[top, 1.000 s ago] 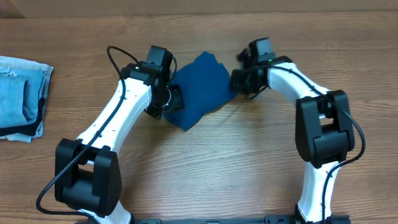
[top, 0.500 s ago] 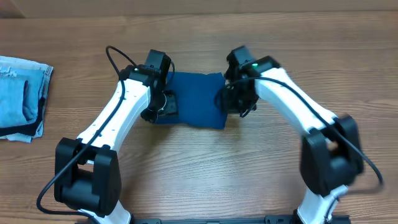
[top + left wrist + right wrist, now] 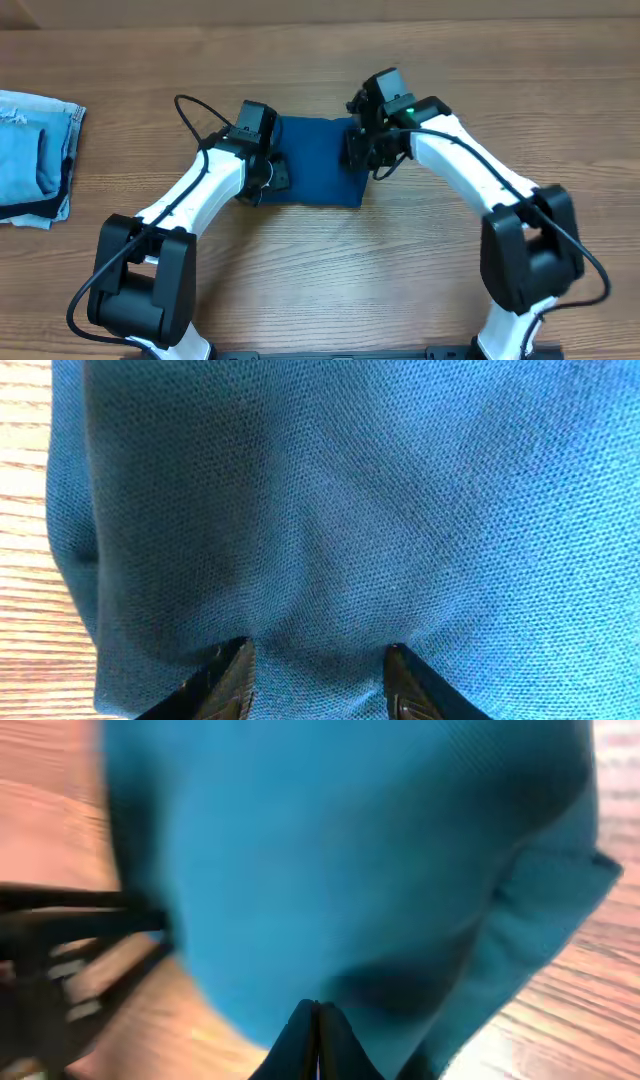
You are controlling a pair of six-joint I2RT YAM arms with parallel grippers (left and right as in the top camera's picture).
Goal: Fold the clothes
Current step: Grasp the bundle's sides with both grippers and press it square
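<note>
Wooden table (image 3: 420,270) is carrying everything: the right pincer (image 3: 318,1020) is shut and empty above the right part of the teal shirt (image 3: 315,160); the left pincer (image 3: 315,678) is pressing, parted, on its left edge. It is lying folded between them, long axis left to right, both arms equally near.

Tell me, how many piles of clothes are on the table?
2. The dark blue shirt lies in the middle of the table. The pale blue denim stack sits at the left edge, partly cut off; it may hold several pieces.
</note>
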